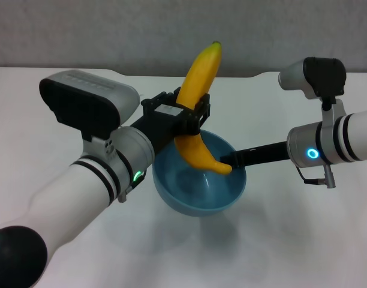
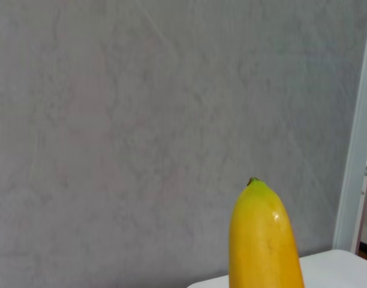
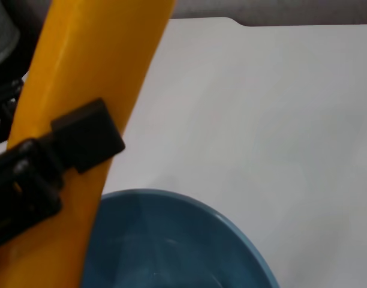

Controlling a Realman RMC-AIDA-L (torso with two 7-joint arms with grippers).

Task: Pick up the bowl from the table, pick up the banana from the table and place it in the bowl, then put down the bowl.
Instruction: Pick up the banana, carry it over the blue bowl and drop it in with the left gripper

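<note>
Banana, near-upright, clamped mid-length in left gripper, lower end already inside bowl (held at its rim, off the table, by right gripper).

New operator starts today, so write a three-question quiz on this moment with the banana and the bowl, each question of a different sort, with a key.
1. True or false: the long yellow-orange banana lies flat on the plain white table.
2. Which gripper is clamped on the banana? A) left gripper B) right gripper C) neither
3. Fill in: the banana's lower end dips inside the round glossy light-blue ____.

Key:
1. False. It stands nearly upright, held around its middle, dark stem tip uppermost.
2. A. The right gripper reaches the bowl's rim from the other side, holding it above the table.
3. bowl
</note>
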